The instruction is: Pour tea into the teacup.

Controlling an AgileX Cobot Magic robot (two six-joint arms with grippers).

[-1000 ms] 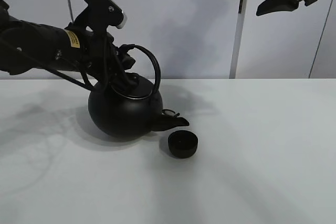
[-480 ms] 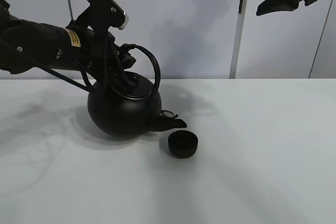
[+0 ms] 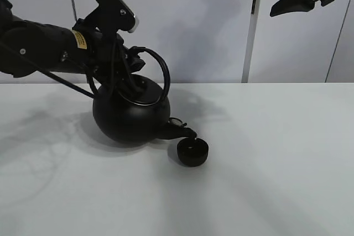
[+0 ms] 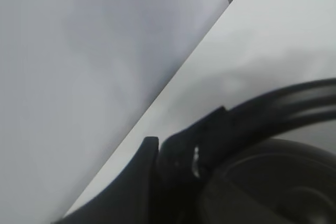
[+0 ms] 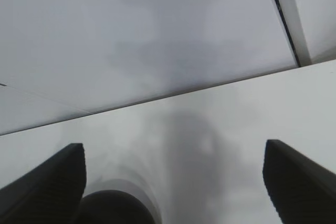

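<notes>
Teacup (image 3: 192, 151) on tabletop (image 3: 276, 164), 4 o'clock of teapot (image 3: 131, 117), just under spout (image 3: 180, 131) tip. Teapot likely heavy, rigid; hold by arched handle (image 3: 161, 69). Left pincer (image 3: 128, 63) clamped on handle. Right pincer (image 5: 173, 182) spread, empty, high. Teacup light, easily knocked.

The plain white counter (image 3: 265, 181) carries one small black teacup (image 3: 192, 152) — upright, mouth up. Just left of the teacup leans the round black teapot (image 3: 130, 117) — whether its belly touches the counter is unclear.

The left arm (image 3: 38, 48) reaches in, the left gripper (image 3: 128, 75) clamped on the teapot (image 3: 130, 120) handle, while the right gripper (image 3: 250, 0) hangs high, spread wide.
</notes>
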